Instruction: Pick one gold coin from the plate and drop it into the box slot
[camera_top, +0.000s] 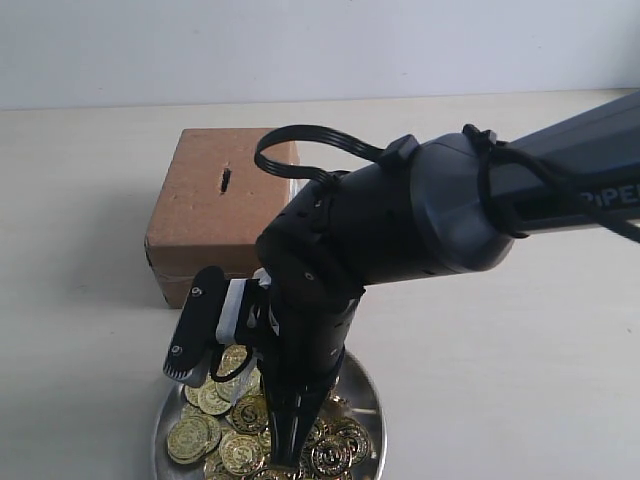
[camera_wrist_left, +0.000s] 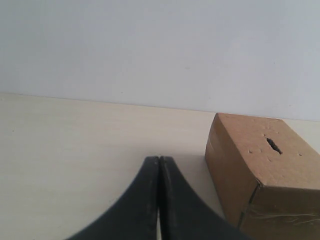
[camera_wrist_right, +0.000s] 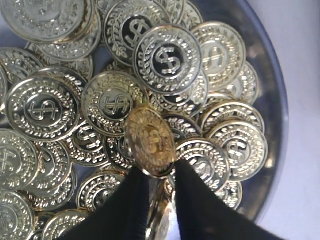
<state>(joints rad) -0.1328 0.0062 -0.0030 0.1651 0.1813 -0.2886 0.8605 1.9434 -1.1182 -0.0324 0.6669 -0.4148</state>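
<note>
Right arm (camera_top: 520, 190) enters from the right edge of the exterior view, forearm running leftward over the table (camera_top: 520, 380). The wrist bends steeply down, so the right gripper (camera_top: 285, 455) points almost straight down into the plate (camera_top: 370, 400). The black wrist camera (camera_top: 195, 330) on its white bracket sits on the side of the wrist facing the left of that view. A black cable (camera_top: 300, 140) loops above the wrist joint. In the right wrist view the two dark fingers (camera_wrist_right: 125, 205) are slightly open around one gold coin (camera_wrist_right: 150, 142). That coin stands on edge and tilted, and its lower rim is loose between the tips just above the heap. The rest of the gold coins (camera_wrist_right: 167, 57) lie flat and overlapping on the plate, each with a dollar sign and wreath; the fingertips are low among them. The plate sits at the near edge of the table, just in front of the box (camera_top: 200, 225), whose top face carries the slot (camera_top: 225, 180). The slot is uncovered and well apart from the tilted coin. Left gripper (camera_wrist_left: 159, 165): fingers pressed together with nothing between them, well above bare table, the box just beside it. The left arm is not seen in the exterior view.
</note>
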